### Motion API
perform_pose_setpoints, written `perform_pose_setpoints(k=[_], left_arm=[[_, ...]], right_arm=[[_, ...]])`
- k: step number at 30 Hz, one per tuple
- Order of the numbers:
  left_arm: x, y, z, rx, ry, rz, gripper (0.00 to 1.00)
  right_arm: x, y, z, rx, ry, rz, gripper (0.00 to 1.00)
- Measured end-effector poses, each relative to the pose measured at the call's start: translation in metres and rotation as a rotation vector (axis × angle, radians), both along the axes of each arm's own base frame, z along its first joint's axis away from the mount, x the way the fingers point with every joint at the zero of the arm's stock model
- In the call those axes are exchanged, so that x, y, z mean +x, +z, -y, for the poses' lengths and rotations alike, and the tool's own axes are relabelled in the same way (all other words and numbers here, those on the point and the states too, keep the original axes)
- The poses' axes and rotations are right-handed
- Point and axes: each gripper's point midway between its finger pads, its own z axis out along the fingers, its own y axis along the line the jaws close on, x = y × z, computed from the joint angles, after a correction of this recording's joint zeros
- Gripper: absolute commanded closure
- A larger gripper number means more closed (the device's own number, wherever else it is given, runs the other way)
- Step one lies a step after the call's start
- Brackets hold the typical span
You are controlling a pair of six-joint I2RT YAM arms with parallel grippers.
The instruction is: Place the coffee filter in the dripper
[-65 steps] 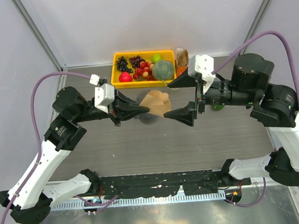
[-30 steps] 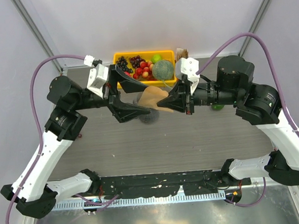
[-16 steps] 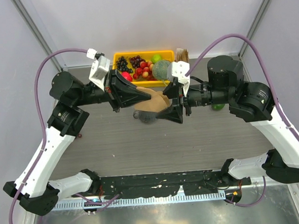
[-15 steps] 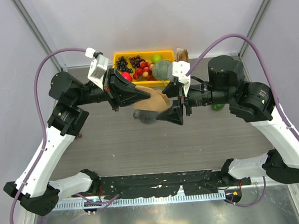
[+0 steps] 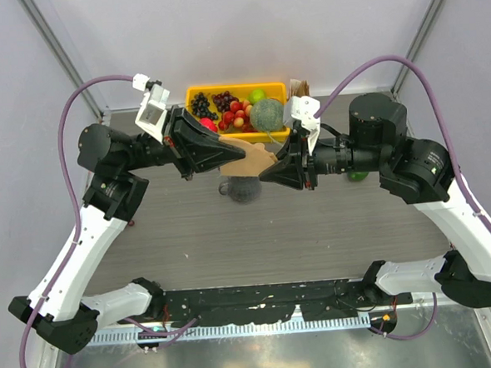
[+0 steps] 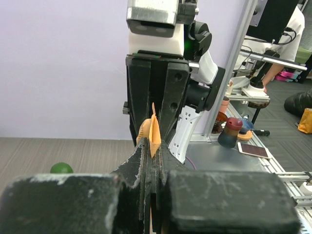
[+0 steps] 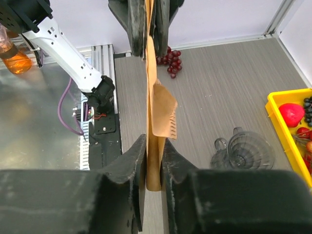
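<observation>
**Right claw has narrowed onto the filter held over the dripper**

Since a moment ago the right claw [image 5: 266, 174] has drawn its 2 jaws in from a wide spread. The left claw [image 5: 242, 154] has shifted a little toward the far side without letting go. Both now meet tip to tip in mid-air over the middle of the grey wood-grain tabletop [image 5: 315, 230]. The thin tan-brown paper coffee filter [image 5: 260, 156] is stretched between them.

The left wrist view shows the left claw fully pinched on one edge of the paper, which stands on edge between its fingers. The right wrist view shows the right claw's jaws set narrow, with the opposite part of the coffee filter filling the gap and pressed on both sides. A crimped flap of the paper hangs loose to 1 side.

The transparent smoky-grey ribbed dripper [image 5: 244, 189] stands upright on the tabletop just below the 2 claws. Its small handle points left, and the coffee filter is above it, not inside it.

At the far edge sits a yellow plastic tray [image 5: 231, 88] of mixed fruit with a round green melon [image 5: 267, 114]. A bundle of brown papers [image 5: 298, 89] stands just to its right. A dark purple bunch of grapes [image 7: 169, 61] lies loose on the tabletop. A small green round fruit [image 6: 61, 168] rests on the right side, near the right arm.
</observation>
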Motion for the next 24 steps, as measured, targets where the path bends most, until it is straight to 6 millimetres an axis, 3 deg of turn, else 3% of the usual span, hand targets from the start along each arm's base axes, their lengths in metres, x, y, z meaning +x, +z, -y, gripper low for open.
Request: perform_pose_setpoints(k=[4, 7, 10, 11, 15, 20, 24], left_arm=[[0.001, 0.001, -0.001, -0.002, 0.006, 0.003, 1.00], [0.004, 0.001, -0.002, -0.002, 0.014, 0.002, 1.00], [0.004, 0.000, -0.002, -0.002, 0.017, 0.001, 0.56], [0.005, 0.000, -0.002, 0.001, 0.019, 0.004, 0.48], [0.007, -0.006, -0.003, 0.039, 0.033, -0.002, 0.34], [0.001, -0.030, -0.006, 0.127, 0.031, 0.012, 0.25], [-0.001, -0.045, -0.008, 0.171, 0.024, 0.005, 0.30]], right_arm=[[0.000, -0.005, 0.001, -0.009, -0.002, -0.011, 0.95], [0.000, -0.005, 0.001, -0.007, 0.001, -0.010, 0.95], [-0.001, -0.005, 0.001, -0.006, 0.005, -0.010, 0.95], [-0.001, -0.004, 0.001, -0.005, 0.005, -0.010, 0.95], [-0.002, -0.003, 0.004, 0.000, 0.001, -0.008, 0.95], [-0.004, -0.001, 0.005, 0.008, 0.009, -0.016, 0.95], [-0.007, 0.000, 0.005, 0.011, 0.027, -0.019, 0.95]])
